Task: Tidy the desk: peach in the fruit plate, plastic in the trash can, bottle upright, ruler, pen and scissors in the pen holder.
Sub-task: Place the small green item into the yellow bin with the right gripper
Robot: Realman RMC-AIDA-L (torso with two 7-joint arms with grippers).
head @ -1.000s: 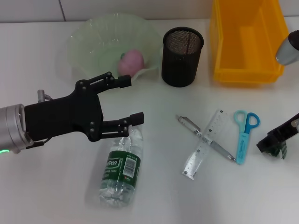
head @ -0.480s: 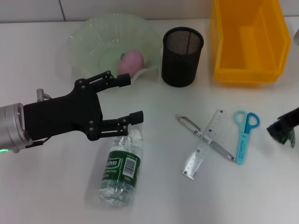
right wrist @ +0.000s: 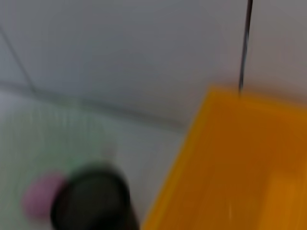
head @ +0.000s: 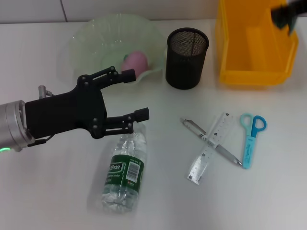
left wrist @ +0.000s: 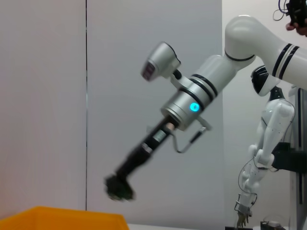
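Nearest you, the bottle (head: 123, 172) lies on its side on the desk (head: 48, 191), its neck end just under the lower finger of your left gripper (head: 135, 94), whose jaws are spread wide and empty. Right of it, the ruler (head: 210, 147) crosses the pen (head: 211, 143), with the scissors (head: 251, 139) beside them. Farther back, the peach (head: 135, 62) sits in the fruit plate (head: 91, 43), near the pen holder (head: 187, 57). Your right gripper (head: 286, 13) hangs over the trash can (head: 254, 72); you cannot tell its grip.
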